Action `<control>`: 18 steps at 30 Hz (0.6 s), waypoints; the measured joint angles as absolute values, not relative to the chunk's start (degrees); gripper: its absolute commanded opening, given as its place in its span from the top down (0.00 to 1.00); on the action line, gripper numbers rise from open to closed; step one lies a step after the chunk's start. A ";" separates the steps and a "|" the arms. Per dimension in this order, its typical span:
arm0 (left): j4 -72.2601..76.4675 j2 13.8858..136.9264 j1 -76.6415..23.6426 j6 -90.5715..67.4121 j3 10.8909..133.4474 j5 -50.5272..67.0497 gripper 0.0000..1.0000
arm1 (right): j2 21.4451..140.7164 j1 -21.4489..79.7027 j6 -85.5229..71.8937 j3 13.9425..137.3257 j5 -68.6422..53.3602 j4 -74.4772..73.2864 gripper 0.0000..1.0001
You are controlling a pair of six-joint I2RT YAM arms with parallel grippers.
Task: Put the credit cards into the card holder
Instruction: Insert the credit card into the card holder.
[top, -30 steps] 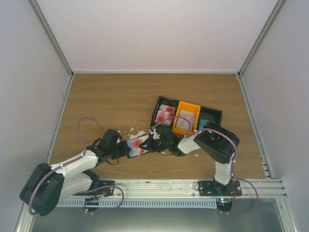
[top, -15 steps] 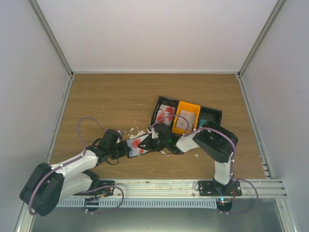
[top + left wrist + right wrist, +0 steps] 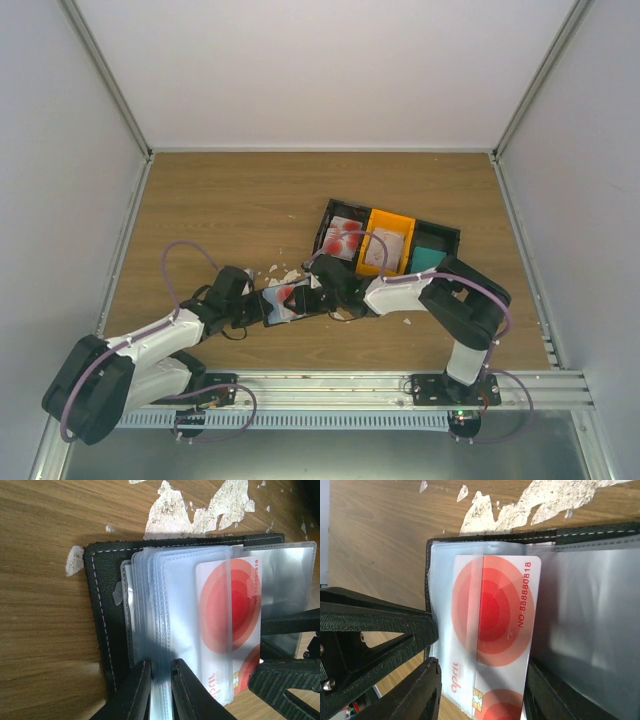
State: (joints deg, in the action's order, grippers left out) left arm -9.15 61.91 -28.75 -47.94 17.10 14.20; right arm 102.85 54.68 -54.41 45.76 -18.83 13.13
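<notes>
The left claw (image 3: pixel 161 692) is narrow, pinching the clear sleeves (image 3: pixel 185 580) of the black card holder (image 3: pixel 97 630). The right claw (image 3: pixel 481 680) stands wide around a red-and-white card (image 3: pixel 492 625), which is partly inside a sleeve.

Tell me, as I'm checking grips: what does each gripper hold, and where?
Left gripper pinches clear sleeves of the card holder at their edge; right gripper holds nothing.

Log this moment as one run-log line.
left gripper: shut on clear sleeves of card holder | right gripper: open, fingers straddling red-and-white card | card: partly in sleeve
</notes>
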 measured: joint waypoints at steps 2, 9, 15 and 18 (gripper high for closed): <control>-9.10 62.08 -28.75 -47.94 17.23 14.35 0.84 | 102.17 54.98 -53.71 46.28 -17.39 11.22 0.52; -9.54 62.08 -28.75 -47.83 17.47 14.24 0.84 | 100.88 55.96 -51.35 48.73 -12.27 4.40 0.65; -11.73 60.75 -28.75 -47.75 17.50 13.21 0.88 | 101.12 56.25 -50.15 50.87 -10.22 1.54 0.85; -12.10 60.69 -28.75 -47.53 17.50 12.95 0.89 | 101.62 56.31 -49.78 51.55 -10.11 0.84 0.89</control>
State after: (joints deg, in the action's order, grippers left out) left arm -12.10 60.69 -28.75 -47.53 17.50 12.95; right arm 101.62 56.31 -49.78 51.55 -10.11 0.84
